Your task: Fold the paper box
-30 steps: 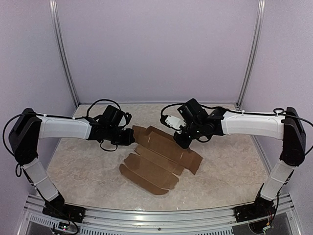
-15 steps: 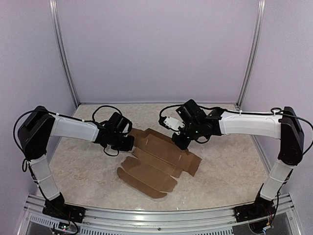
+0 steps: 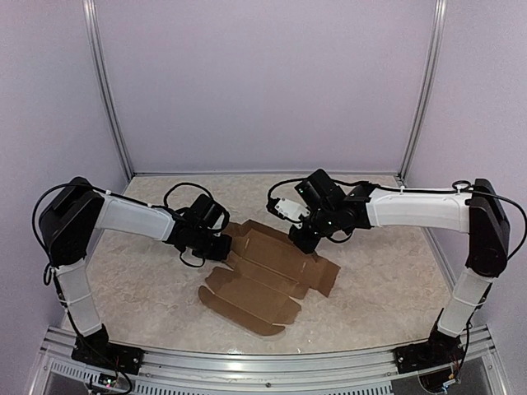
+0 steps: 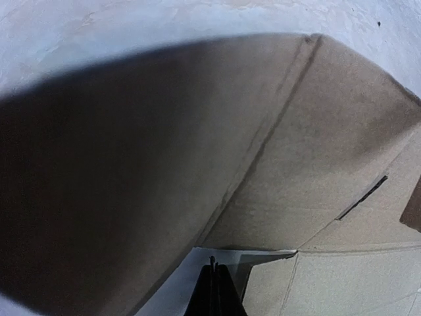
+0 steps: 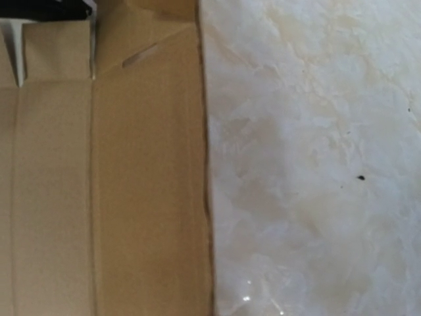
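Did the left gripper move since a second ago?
Yes. The left gripper has slid a little away from the back wall, toward the front rail and slightly right, along the paper box.

Soft even light; heavy blurred shadow covers the paper box (image 4: pixel 309 151) close-up.

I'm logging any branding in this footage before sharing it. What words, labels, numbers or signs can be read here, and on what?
No text can be read in any view.
Paper box: plain brown cardboard, no print in any view.
Table: marbled surface, no markings or labels.
White part on the right arm's wrist: too small to show any lettering.
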Robot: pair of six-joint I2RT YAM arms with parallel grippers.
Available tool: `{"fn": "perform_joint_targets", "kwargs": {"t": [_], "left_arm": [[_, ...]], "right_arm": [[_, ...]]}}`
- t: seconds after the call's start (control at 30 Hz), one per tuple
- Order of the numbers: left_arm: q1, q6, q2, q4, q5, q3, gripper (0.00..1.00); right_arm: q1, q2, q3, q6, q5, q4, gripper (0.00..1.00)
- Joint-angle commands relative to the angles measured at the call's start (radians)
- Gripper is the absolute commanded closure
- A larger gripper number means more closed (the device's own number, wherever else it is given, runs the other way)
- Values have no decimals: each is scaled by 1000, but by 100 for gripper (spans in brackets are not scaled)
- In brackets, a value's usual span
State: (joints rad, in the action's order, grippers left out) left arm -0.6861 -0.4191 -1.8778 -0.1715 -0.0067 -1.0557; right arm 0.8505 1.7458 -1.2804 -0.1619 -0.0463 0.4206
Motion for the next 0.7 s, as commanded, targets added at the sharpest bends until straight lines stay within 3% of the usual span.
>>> {"fn": "perform_joint_targets", "kwargs": {"t": [0.0,0.67], "left_arm": [[-6,-17,-2,19,80,-13,100],[-72,-80,59,63,184,5,100]], "right_arm": [[-4,13,-17,21,0,-2,100],[-5,27,-8,24,-79,-6,100]]}}
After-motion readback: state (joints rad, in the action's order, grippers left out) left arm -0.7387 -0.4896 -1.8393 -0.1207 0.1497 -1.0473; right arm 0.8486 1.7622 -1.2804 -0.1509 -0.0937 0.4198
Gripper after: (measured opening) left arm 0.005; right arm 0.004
